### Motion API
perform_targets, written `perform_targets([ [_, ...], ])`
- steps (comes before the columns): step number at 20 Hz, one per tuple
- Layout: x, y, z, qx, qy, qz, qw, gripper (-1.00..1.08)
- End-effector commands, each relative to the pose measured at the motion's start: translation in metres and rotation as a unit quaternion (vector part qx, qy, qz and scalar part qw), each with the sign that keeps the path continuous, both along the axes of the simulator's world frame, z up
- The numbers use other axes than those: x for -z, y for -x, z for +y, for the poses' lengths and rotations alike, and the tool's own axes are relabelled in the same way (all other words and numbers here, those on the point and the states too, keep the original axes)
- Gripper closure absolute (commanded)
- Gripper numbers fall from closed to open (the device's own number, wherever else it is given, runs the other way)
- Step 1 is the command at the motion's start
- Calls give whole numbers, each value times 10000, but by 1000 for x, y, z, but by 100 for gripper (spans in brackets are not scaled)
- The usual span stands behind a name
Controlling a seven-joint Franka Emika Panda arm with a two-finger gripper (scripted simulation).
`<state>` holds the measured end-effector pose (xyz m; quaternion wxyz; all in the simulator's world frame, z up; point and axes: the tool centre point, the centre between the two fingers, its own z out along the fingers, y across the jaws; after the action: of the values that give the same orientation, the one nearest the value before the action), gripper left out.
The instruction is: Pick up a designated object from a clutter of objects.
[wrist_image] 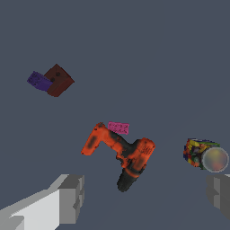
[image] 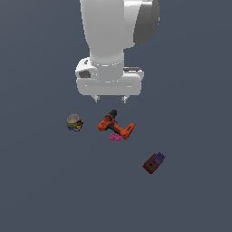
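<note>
Arm: the white Panda hangs over the middle of the dark floor, its gripper (image: 109, 98) raised above the clutter.
Power drill (image: 115, 125): orange and black, lying on its side almost under the gripper, the largest item.
Cup (image: 74, 122): multicoloured, on its side, well apart towards the exterior view's left.
Red-brown block (image: 150, 164): nearer the exterior view's right, away from the drill.
Pink piece (image: 115, 137): touching the drill's handle.
Purple piece (image: 159, 157): the designated object, tiny, pressed against one end of the red-brown block.
Step in hand: probably travelling to the purple piece; best to centre over it and close across its free sides, clear of the block.
Fingers (wrist_image: 72, 197): spread wide, holding nothing, touching nothing.
</note>
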<state>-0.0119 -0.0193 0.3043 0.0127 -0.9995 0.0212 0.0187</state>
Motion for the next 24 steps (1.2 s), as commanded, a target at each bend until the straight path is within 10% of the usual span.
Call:
perform_targets([
  [1, 0, 0, 0, 0, 0, 0, 10000, -92],
  [24, -3, -23, -2, 236, 92, -240, 9994, -92],
])
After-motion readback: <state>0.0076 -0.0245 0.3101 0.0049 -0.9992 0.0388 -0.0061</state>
